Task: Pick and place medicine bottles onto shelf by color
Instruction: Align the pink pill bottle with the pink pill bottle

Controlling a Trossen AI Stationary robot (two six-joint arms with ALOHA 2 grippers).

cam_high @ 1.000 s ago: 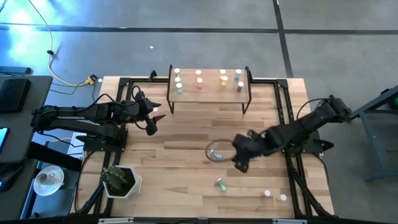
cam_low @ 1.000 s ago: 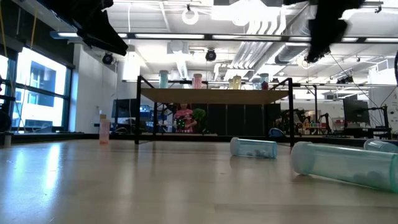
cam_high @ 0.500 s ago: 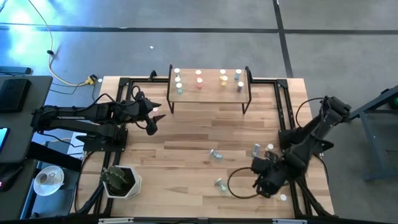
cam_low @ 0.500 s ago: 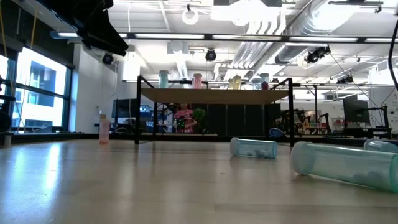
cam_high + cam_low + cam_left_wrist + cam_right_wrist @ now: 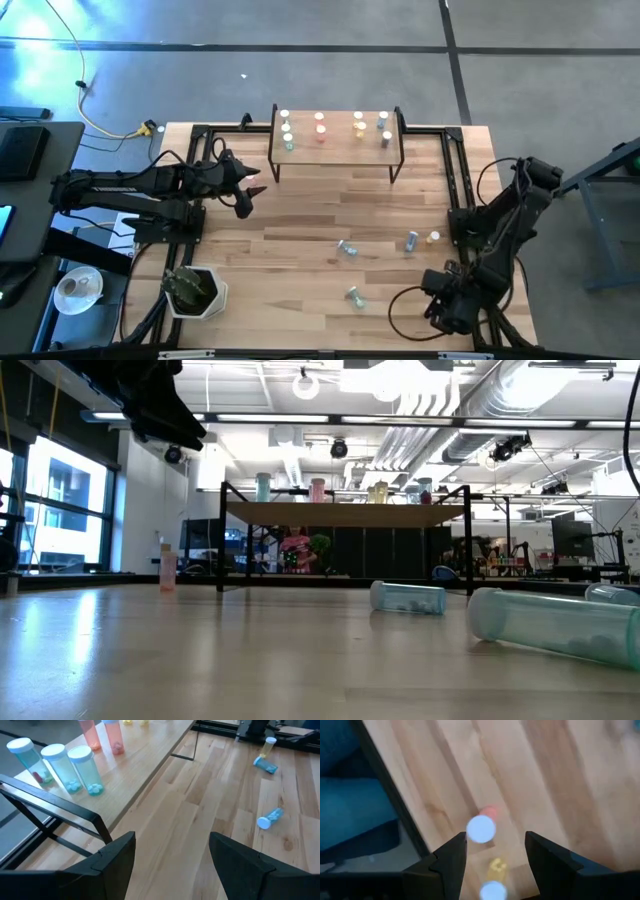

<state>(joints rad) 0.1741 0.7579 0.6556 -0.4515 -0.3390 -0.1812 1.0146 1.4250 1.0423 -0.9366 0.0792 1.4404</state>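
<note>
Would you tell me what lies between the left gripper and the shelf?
Only bare tabletop separates the left gripper from the shelf, seen in the high view.

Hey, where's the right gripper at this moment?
In the high view the right gripper hangs open over the table's near right corner, above a pink bottle and a yellow bottle.
</note>
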